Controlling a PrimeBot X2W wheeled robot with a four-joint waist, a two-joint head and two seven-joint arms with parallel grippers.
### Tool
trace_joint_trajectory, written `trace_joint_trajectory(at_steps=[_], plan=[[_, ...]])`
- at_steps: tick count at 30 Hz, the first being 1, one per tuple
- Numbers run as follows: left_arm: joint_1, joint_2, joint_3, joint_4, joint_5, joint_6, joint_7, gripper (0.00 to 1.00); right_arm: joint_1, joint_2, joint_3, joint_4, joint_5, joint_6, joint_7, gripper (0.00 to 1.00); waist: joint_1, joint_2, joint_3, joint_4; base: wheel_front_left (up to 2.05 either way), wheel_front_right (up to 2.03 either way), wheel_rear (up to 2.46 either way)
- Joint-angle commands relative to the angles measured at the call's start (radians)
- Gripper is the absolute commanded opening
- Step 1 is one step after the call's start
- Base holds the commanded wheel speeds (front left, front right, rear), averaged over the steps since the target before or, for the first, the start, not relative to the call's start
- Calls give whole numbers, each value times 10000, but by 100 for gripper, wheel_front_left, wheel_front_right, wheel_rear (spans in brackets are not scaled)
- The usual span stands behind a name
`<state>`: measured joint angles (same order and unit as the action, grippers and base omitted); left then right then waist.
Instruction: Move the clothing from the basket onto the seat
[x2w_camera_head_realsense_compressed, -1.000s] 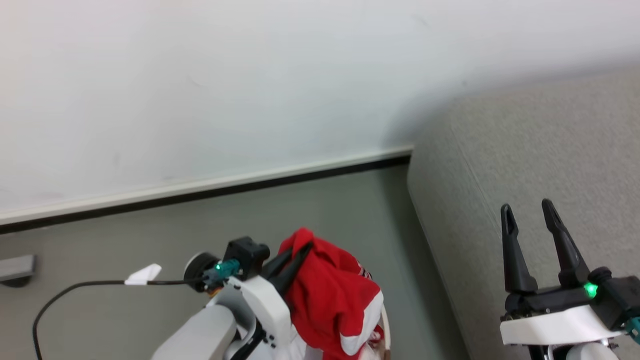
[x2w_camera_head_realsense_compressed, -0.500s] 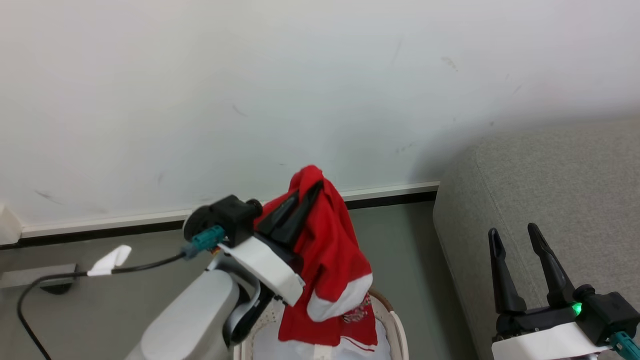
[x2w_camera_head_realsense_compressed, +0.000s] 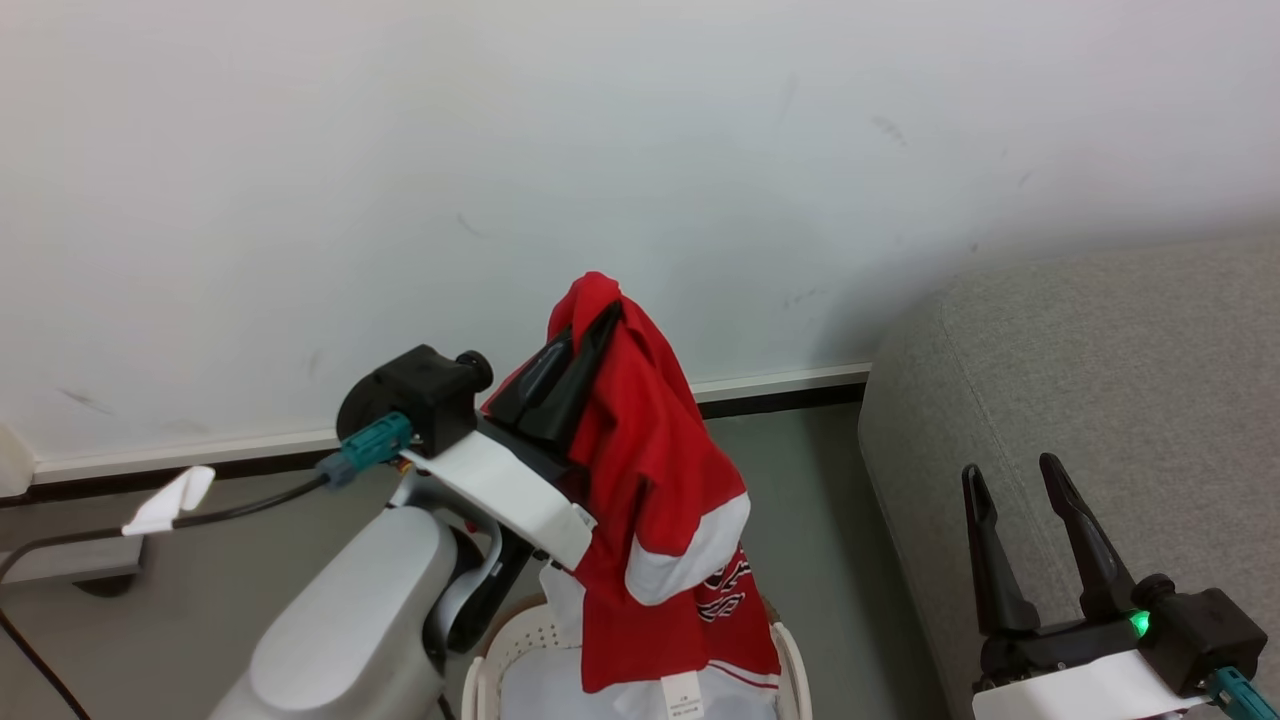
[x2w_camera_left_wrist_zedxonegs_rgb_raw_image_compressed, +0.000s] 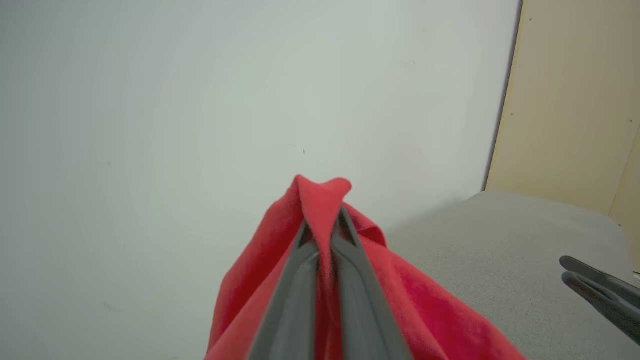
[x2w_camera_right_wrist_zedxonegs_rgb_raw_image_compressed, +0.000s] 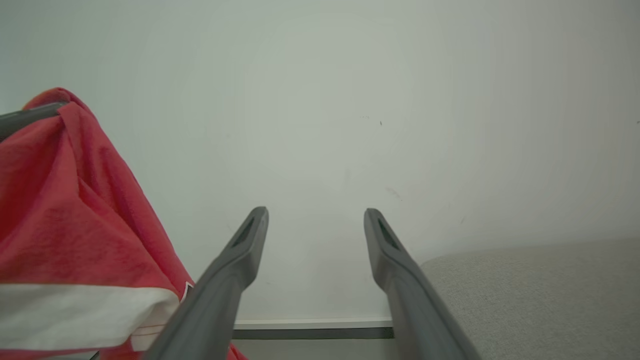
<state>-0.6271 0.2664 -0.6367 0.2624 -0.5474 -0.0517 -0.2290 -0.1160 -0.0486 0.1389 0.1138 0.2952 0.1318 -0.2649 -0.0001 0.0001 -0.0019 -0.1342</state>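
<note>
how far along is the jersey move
Done: left gripper shut on the jersey, lifted above the basket. In hand: it hangs with its hem low over the basket. Left: carry it to the sofa and release. The right gripper is open, empty.

Lighting is even, bright and diffuse in all views. Head view: sharp, with a soft shadow on the white wall (x2w_camera_head_realsense_compressed: 840, 300) beside the grey sofa (x2w_camera_head_realsense_compressed: 1100, 380); a green indicator light (x2w_camera_head_realsense_compressed: 1137, 624) glows. Left wrist view: the red jersey (x2w_camera_left_wrist_zedxonegs_rgb_raw_image_compressed: 425, 310) and the fingers of the left gripper (x2w_camera_left_wrist_zedxonegs_rgb_raw_image_compressed: 323, 225) blur near the lens. Right wrist view: corners darken slightly, and the finger bases of the right gripper (x2w_camera_right_wrist_zedxonegs_rgb_raw_image_compressed: 316, 214) are soft.
</note>
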Motion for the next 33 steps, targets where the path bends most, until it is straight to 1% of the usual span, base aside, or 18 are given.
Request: trace_joint_trajectory(at_steps=[1, 7, 10, 11, 15, 18, 25, 28, 33], plan=[[56, 55, 21, -44, -82, -2, 11, 0, 137, -33, 8, -11, 26, -21, 8, 100, 1, -1, 4, -1, 0, 0, 0], [115, 69, -19, -138, -115, 56, 14, 0, 31, -36, 357, -86, -136, -21, 8, 100, 1, -1, 30, 3, 0, 0, 0], [133, 64, -51, -161, -121, 63, 0, 0, -68, -28, 982, -82, -120, -20, 8, 100, 1, -1, 22, 1, 0, 0, 0], [133, 64, -51, -161, -121, 63, 0, 0, -68, -28, 982, -82, -120, -20, 8, 100, 1, -1, 22, 1, 0, 0, 0], [134, 25, -135, -205, -105, 57, -6, 0, -450, -512, 2300, 58, 200, -21, 8, 100, 1, -1, 26, 27, 0, 0, 0], [156, -38, -244, -222, -86, 25, -13, 0, -844, -800, 3082, 195, 439, -21, 8, 100, 1, -1, 43, 102, 0, 0, 0], [142, -346, -669, -156, -65, -165, 4, 0, -2167, -1421, 4875, 1121, 732, -21, 10, 100, 1, -1, 81, 533, 0, 0, 0], [115, -562, -958, -132, -1, -252, 17, 0, -2690, -1514, 5320, 1670, 834, -21, 8, 100, 1, -1, 63, 808, 0, 0, 0], [100, -889, -1450, -155, 70, -408, 47, 0, -3373, -1558, 5711, 2616, 1160, -21, 8, 100, 1, -1, 16, 1306, 0, 0, 0]])
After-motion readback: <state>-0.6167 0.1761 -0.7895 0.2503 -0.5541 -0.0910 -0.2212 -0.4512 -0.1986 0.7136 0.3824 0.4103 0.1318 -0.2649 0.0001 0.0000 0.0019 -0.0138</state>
